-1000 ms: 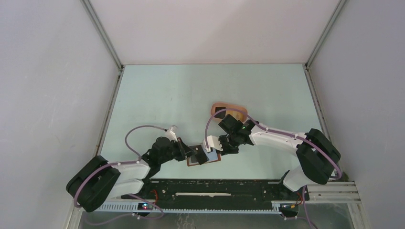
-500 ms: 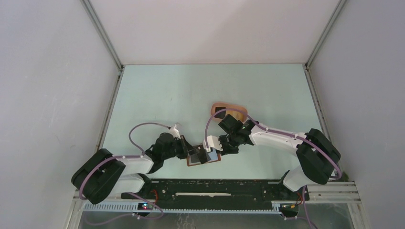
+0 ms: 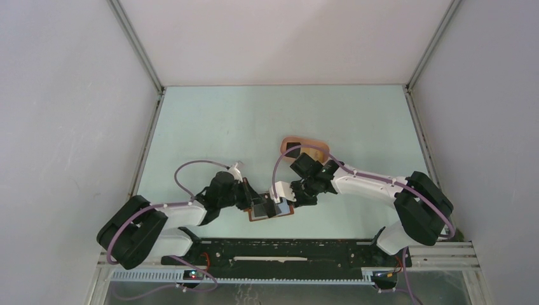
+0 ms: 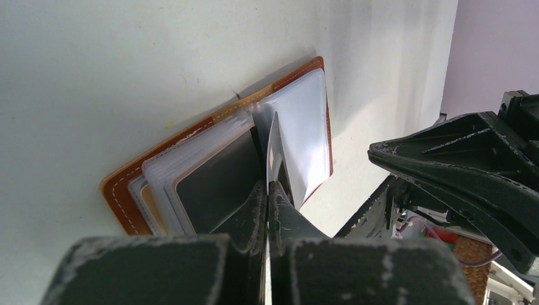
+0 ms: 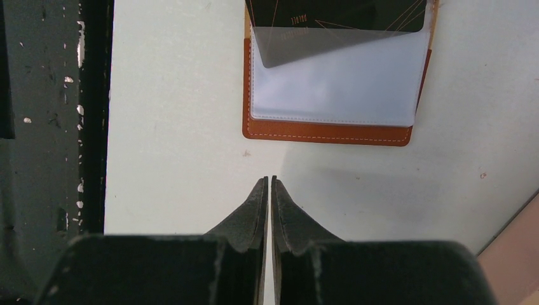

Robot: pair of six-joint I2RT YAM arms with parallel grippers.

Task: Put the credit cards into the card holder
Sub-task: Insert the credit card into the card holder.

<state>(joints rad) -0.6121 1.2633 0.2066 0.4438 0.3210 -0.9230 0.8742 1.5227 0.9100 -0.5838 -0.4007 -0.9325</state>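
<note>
Pale green table [image 3: 254, 127], white walls on three sides. Card holder [image 3: 271, 210] lies open just ahead of both my grippers, with a black card [image 5: 337, 11] partway into a clear pocket. My left gripper [image 4: 267, 187] is pinched tight on that black card, which stands on edge. My right gripper [image 5: 267, 180] is closed on nothing, tips just short of the holder's stitched edge. Pink tray [image 3: 284, 143] sits beyond my right wrist.

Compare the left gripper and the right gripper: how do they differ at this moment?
The left gripper pinches the thin black card, which stands on edge in the card holder; the right gripper holds nothing. The left gripper sits over the open holder; the right gripper points at the table beside the holder's edge. Both have fingers closed together.
</note>
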